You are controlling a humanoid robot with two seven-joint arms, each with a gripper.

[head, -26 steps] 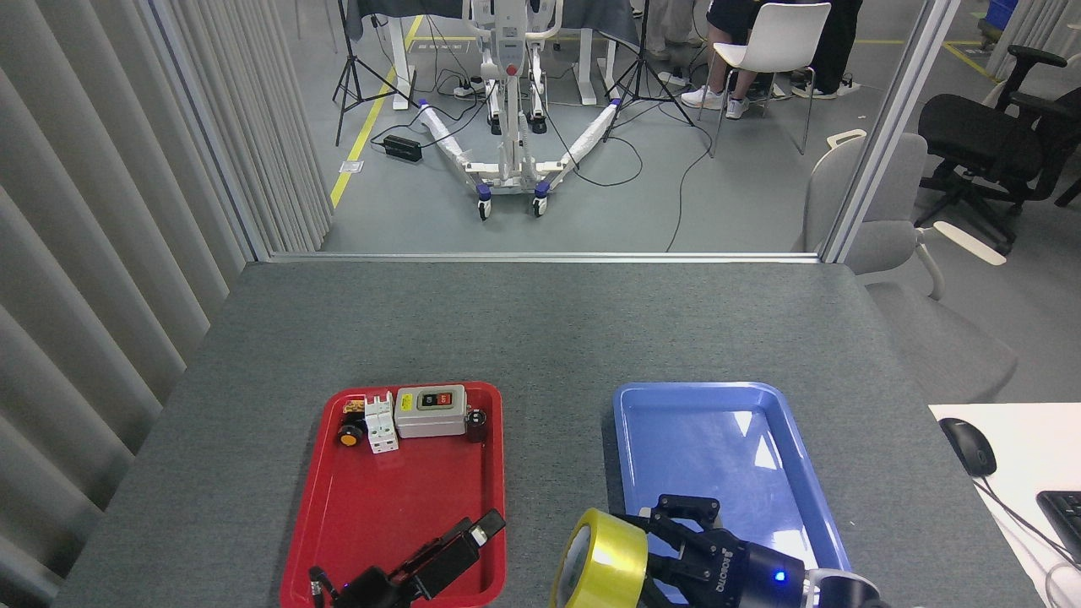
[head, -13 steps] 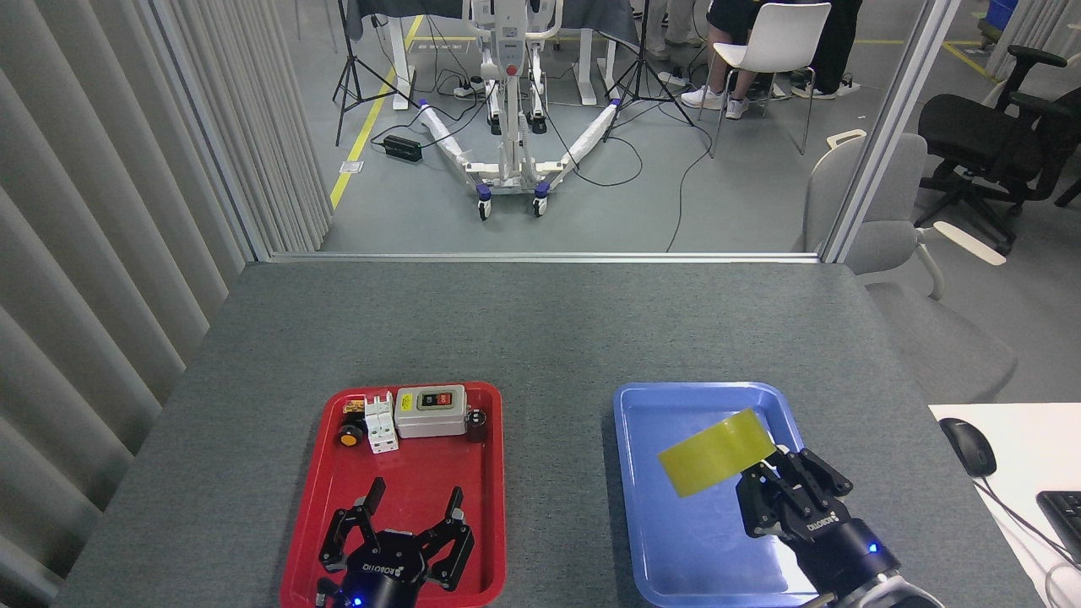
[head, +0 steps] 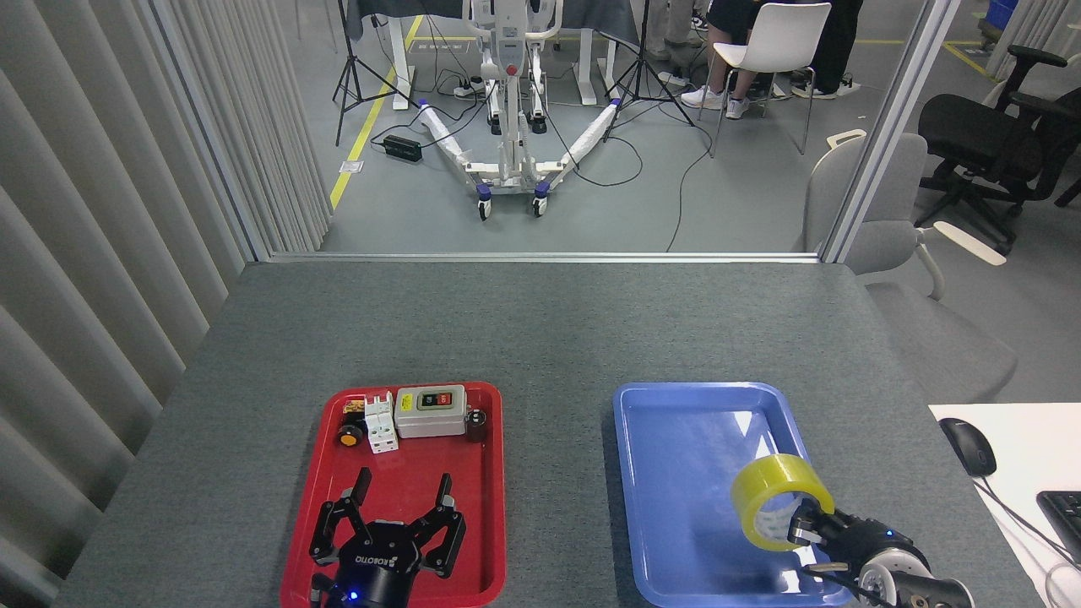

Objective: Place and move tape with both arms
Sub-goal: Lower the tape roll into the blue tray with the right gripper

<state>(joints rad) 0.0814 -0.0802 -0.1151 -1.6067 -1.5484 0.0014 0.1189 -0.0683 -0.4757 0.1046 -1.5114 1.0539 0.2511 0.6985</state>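
The tape (head: 770, 496), a wide yellow translucent roll with a white core, hangs tilted over the right side of the blue tray (head: 676, 473). My right gripper (head: 802, 528) comes in from the lower right and is shut on the roll's near rim and core. My left gripper (head: 401, 498) hovers over the near half of the red tray (head: 338, 523), its black fingers spread open and pointing away from me, with nothing between them.
At the far end of the red tray lie a grey switch box (head: 431, 411), a white breaker (head: 381, 422), an orange-capped button (head: 347, 437) and a small black part (head: 477, 420). A mouse (head: 968, 446) and a keyboard corner (head: 1066, 511) sit on a white desk at right.
My right gripper has swung the tape down and to the right, turning the roll so its core faces me. My left gripper has edged slightly left and stays open.
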